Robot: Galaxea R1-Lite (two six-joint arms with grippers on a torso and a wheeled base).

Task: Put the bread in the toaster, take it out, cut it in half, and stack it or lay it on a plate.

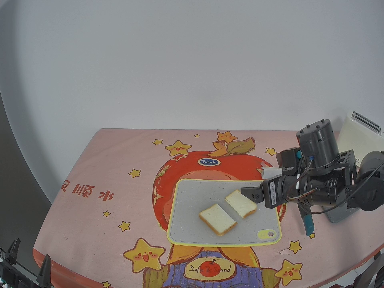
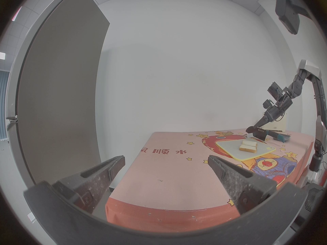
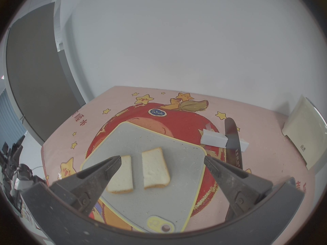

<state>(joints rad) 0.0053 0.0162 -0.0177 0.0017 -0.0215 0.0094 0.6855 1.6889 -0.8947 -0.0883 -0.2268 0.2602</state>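
Hanging open-jawed and empty over the right edge of the board (image 1: pixel 186 193), the right gripper (image 3: pixel 161 159) is facing two bread halves (image 1: pixel 218 219) lying side by side mid-board, and I'm guessing a hard or off-centre pinch is going to crush one or shove it into its neighbour.

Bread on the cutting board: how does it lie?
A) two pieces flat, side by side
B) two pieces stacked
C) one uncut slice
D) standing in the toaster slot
A: the bread lies as two flat pieces side by side on the cutting board, neither on top of the other.
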